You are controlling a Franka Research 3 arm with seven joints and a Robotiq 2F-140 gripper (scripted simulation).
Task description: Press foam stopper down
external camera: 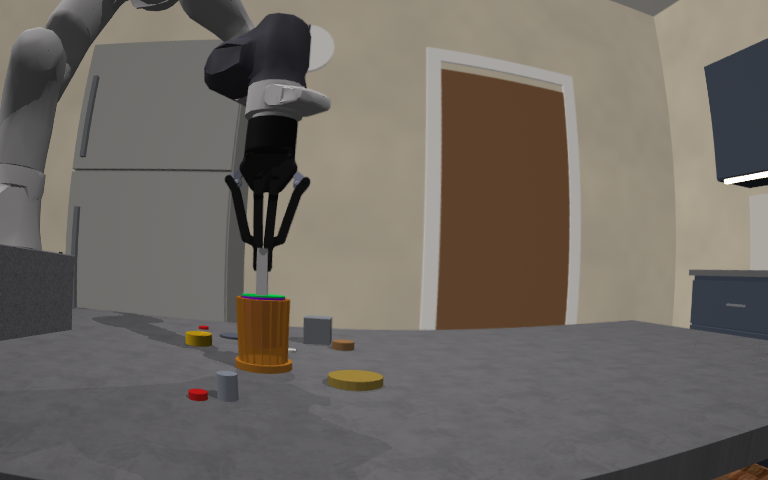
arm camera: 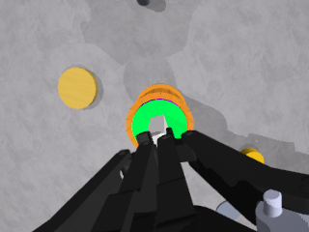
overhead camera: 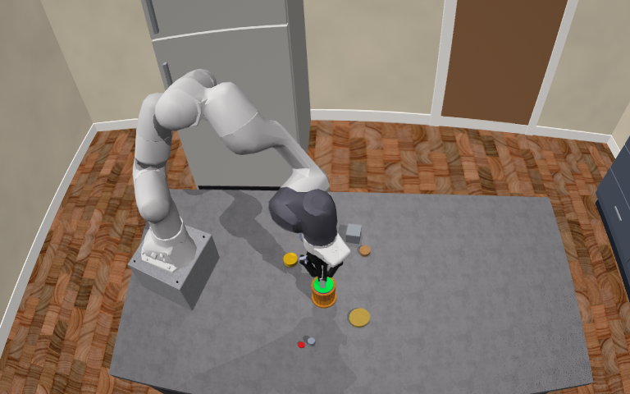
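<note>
An orange ribbed jar (overhead camera: 323, 300) (external camera: 263, 333) (arm camera: 159, 92) stands upright on the grey table (overhead camera: 464, 278). Its foam stopper (overhead camera: 328, 285) (external camera: 277, 296) (arm camera: 141, 121) has a green top and a purple side. In the exterior view the stopper's top sits just at the rim, with only a thin edge showing above it. My gripper (overhead camera: 321, 277) (external camera: 262, 283) (arm camera: 160, 127) is shut on a grey bar between the fingers. It points straight down, and the bar's lower end touches the middle of the stopper's top.
A large yellow disc (overhead camera: 359, 317) (external camera: 355, 379) (arm camera: 77, 88) lies right of the jar, a small yellow disc (overhead camera: 289, 258) (external camera: 198, 338) behind-left. A grey cube (overhead camera: 353, 233) (external camera: 317, 330) and brown disc (overhead camera: 364, 250) (external camera: 342, 344) lie behind. A red disc (overhead camera: 301, 345) (external camera: 197, 394) and grey cylinder (overhead camera: 311, 341) (external camera: 227, 386) are in front.
</note>
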